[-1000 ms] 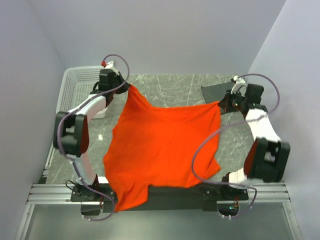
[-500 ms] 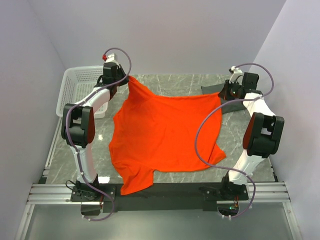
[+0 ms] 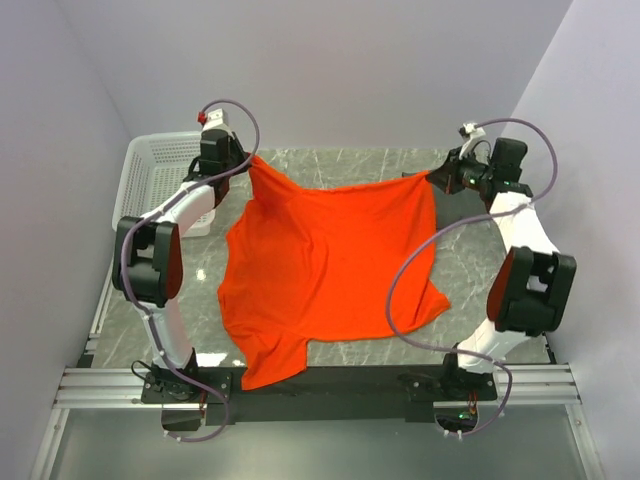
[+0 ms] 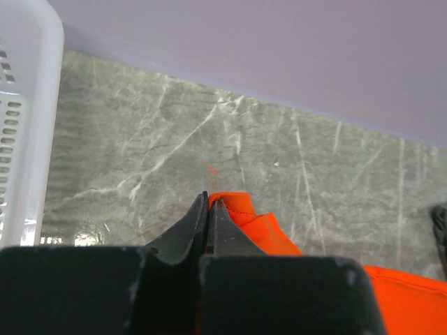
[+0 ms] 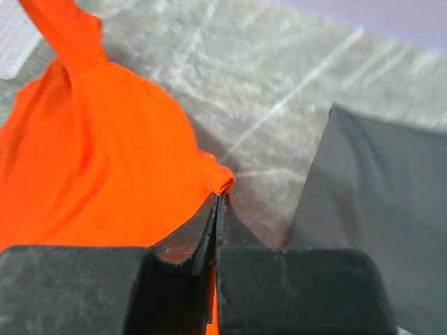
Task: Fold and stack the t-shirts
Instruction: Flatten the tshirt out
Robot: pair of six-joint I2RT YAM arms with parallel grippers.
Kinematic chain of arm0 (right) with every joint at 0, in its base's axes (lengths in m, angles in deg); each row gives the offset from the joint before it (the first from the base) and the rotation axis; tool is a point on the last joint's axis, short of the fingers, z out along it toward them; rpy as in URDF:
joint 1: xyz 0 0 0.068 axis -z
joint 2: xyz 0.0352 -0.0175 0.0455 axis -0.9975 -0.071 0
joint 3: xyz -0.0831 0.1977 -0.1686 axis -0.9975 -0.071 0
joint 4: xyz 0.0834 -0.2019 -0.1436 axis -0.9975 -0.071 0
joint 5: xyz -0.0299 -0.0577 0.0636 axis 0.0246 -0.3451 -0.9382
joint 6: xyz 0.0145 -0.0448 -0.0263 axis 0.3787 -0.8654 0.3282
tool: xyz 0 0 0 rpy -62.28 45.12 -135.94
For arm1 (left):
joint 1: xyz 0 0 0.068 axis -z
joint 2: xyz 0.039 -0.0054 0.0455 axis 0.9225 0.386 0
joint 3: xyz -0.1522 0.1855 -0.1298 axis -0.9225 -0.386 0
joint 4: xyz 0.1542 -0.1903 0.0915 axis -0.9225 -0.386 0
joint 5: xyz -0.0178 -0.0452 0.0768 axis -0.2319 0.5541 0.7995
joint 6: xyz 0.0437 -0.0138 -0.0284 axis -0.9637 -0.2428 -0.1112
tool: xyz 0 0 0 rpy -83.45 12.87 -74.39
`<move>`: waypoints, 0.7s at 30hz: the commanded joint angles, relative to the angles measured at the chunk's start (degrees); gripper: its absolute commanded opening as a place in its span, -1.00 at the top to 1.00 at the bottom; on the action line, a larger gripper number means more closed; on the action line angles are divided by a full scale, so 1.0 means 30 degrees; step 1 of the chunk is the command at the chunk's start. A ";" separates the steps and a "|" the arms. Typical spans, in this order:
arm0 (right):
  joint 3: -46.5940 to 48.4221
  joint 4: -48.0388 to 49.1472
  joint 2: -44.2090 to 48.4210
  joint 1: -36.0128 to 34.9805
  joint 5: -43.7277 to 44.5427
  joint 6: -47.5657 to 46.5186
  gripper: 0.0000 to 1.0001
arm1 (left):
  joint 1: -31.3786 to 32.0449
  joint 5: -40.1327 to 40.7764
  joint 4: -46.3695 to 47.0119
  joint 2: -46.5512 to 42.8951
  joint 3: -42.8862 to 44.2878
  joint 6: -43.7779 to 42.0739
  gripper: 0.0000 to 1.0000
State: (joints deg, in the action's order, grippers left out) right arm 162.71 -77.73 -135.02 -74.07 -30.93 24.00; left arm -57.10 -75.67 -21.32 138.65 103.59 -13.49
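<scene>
Far corners of orange shirt (image 3: 330,260) are clamped in left jaws and right jaws, cloth spread over tabletop (image 3: 350,165); grey shirt (image 5: 377,195) seemingly laid flat near right corner.

top external: overhead, whole table (image 3: 340,165)
left wrist: close, facing far wall (image 4: 279,42)
right wrist: close, angled downward
shared: orange t-shirt (image 3: 330,260)

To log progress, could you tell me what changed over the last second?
The left claw and right claw moved toward the table's far edge, dragging the orange t-shirt that way. Both stay shut on its corners; the basket is unmoved.
</scene>
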 commanded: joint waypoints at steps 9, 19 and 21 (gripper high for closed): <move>0.0712 -0.6713 1.3167 -0.0056 0.0427 -0.4533 1.00 | -0.0118 -0.3244 0.3491 -1.2243 -0.5326 0.1624 0.99; 1.3171 -1.2228 1.5488 -0.0027 0.5083 -0.1990 1.00 | -0.0059 -0.1279 -0.1134 -2.0866 -0.0532 0.0719 0.99; 1.4695 -1.1677 1.5720 -0.0027 0.6606 -0.1607 1.00 | -0.0059 -0.1279 -0.1460 -2.1131 0.0964 0.0689 0.99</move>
State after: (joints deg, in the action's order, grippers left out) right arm 201.64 -110.02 -87.90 -74.09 -19.21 15.61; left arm -57.29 -80.78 -21.12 74.43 103.09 -10.13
